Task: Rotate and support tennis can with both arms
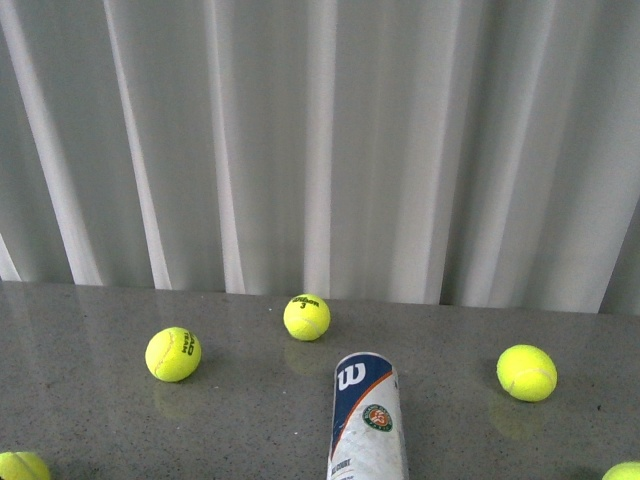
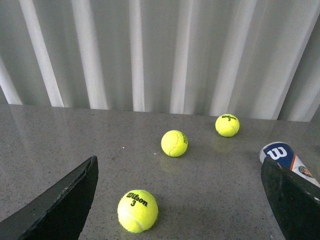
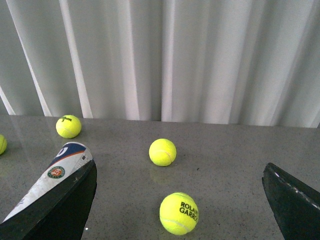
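The tennis can (image 1: 367,418) lies on its side on the grey table, navy end with the white W pointing away from me, its near end cut off by the front view's lower edge. It also shows in the left wrist view (image 2: 287,160) beside one finger and in the right wrist view (image 3: 52,176) behind one finger. My left gripper (image 2: 179,200) is open and empty, with a Wilson ball between its jaws. My right gripper (image 3: 180,200) is open and empty, with a Roland Garros ball between its jaws. Neither arm shows in the front view.
Yellow-green tennis balls lie scattered on the table: one far middle (image 1: 306,316), one left (image 1: 172,354), one right (image 1: 526,372), and two at the bottom corners (image 1: 20,466) (image 1: 624,471). A white pleated curtain (image 1: 320,140) hangs behind the table's far edge.
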`<state>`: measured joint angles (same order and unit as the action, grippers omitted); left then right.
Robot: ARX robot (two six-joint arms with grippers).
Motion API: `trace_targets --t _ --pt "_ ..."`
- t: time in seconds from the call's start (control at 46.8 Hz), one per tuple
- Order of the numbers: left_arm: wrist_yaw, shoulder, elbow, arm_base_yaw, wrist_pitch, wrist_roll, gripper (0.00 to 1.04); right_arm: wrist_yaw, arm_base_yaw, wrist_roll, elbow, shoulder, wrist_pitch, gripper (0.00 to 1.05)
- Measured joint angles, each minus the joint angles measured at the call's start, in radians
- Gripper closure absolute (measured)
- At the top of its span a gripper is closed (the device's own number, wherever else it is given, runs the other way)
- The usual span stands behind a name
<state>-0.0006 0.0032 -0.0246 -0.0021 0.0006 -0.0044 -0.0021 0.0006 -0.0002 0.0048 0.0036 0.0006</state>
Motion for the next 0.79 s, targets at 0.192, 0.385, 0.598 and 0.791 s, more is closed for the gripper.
trace_targets --t 0.192,0.385,0.598,0.791 --pt "0.000 0.000 0.000 0.000 0.000 0.000 0.07 0.000 0.000 0.000 0.000 0.000 0.000 0.07" --pt "0.000 0.000 0.000 0.000 0.000 0.000 0.07 0.000 0.000 0.000 0.000 0.000 0.000 0.07" --pt "0.000 0.000 0.000 0.000 0.000 0.000 0.07 0.000 0.000 0.000 0.000 0.000 0.000 0.07" --pt "0.000 0.000 0.000 0.000 0.000 0.000 0.07 0.000 0.000 0.000 0.000 0.000 0.000 0.07"
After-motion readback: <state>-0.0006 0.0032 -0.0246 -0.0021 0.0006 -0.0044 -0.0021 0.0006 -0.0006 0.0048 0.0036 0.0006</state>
